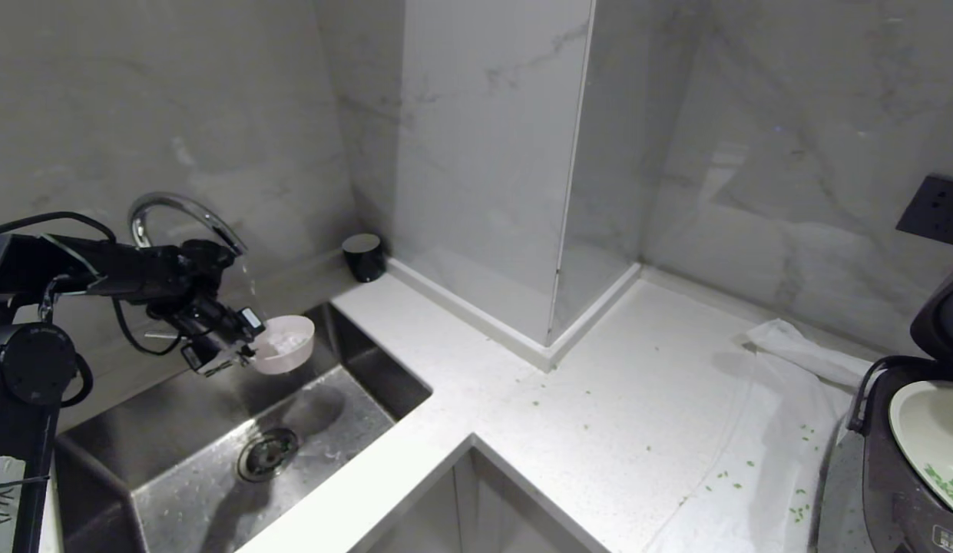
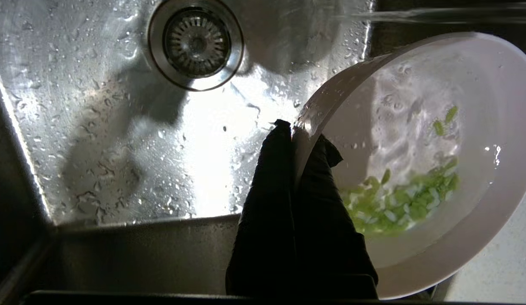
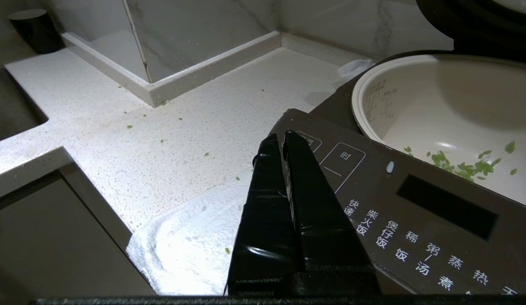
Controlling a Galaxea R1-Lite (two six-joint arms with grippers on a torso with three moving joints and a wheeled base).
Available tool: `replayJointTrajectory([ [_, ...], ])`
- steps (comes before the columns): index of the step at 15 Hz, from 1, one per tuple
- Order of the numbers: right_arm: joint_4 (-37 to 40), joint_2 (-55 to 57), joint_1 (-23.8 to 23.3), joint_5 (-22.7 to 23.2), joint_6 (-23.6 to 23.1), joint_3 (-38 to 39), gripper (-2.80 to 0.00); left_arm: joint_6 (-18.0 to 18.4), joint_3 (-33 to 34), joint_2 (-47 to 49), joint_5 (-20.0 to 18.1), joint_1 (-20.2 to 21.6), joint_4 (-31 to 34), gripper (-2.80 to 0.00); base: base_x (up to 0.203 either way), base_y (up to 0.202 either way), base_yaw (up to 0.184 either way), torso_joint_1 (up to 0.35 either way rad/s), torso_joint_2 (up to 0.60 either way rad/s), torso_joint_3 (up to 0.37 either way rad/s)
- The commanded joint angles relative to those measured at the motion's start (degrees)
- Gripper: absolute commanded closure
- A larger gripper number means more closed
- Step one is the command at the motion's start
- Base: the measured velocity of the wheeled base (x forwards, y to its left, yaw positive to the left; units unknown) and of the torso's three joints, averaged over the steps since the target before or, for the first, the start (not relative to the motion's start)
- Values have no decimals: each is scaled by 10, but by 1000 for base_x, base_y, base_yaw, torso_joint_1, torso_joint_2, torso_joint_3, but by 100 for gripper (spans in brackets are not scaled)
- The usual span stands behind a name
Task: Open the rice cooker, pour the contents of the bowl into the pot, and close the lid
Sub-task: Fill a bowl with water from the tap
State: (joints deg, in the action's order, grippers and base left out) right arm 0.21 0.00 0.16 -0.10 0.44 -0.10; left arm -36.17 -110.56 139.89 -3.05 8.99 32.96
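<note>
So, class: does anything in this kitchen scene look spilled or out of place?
Yes. Green bits lie scattered over the counter and the white cloth beside the open rice cooker. The bowl, pinched in the left gripper, sits under running water over the sink.

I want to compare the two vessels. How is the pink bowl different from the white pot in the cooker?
The bowl is held tilted over the sink by the left gripper, with water running into it; the pot sits fixed in the open rice cooker. The bowl is far smaller and shallower than the pot. Both hold green bits.
</note>
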Motion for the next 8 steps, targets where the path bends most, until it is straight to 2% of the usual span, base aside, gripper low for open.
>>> replayJointTrajectory([
  [1,1,0,0,0,0,0,0,-9,2,-6,0,-8,3,0,0,0,0,0,0,0],
  [5,0,0,0,-1,0,0,0,-14,33,-32,0,-31,3,0,0,0,0,0,0,0],
  [8,0,0,0,0,0,0,0,-34,39,-55,0,-64,4,0,0,0,0,0,0,0],
])
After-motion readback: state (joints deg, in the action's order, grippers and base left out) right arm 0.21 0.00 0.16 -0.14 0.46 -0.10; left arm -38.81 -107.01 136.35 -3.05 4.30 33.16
